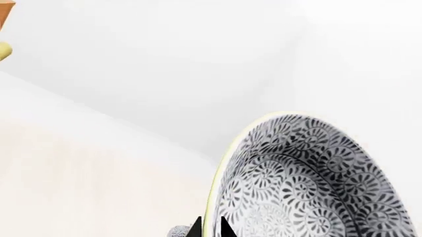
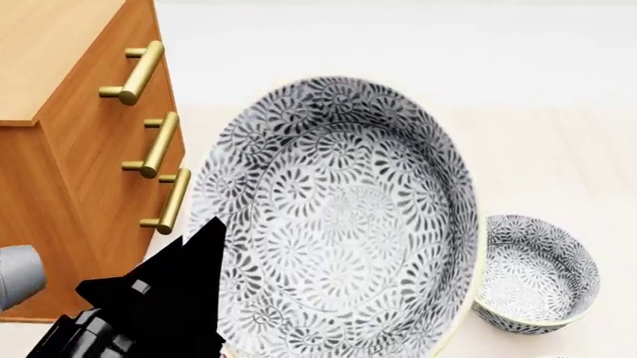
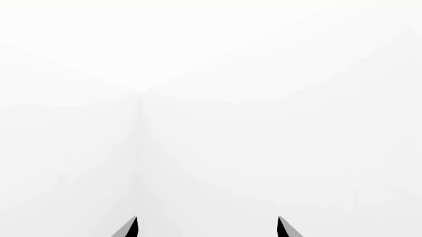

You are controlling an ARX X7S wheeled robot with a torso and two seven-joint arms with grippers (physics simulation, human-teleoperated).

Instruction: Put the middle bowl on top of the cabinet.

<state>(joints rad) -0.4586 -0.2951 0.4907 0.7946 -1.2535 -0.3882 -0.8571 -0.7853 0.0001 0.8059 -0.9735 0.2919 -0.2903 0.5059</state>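
The left gripper [image 1: 209, 228] is clamped on the rim of the middle bowl [image 2: 339, 224]: in the left wrist view its two dark fingers [image 1: 228, 228] stand close together with the pale rim between them. The bowl hangs in the air, tilted so that its patterned inside faces the head camera, and it fills the middle of that view. The dark body of the left arm shows in front of the bowl's left edge.

The bowl is just beside the cabinet [image 2: 70, 149], at the side of its drawer front, and near the three brass handles [image 2: 154, 145]. It is not on the flat top of the cabinet; the top shows as a bare wooden surface higher up and further from the bowl.

On the far side of the held bowl from the cabinet, a second bowl [image 2: 532, 272] with the same pattern stands upright on the pale floor [image 2: 557, 149], lower down.

The right gripper [image 3: 207, 228] has its fingertips wide apart and holds nothing; only white walls are before it.
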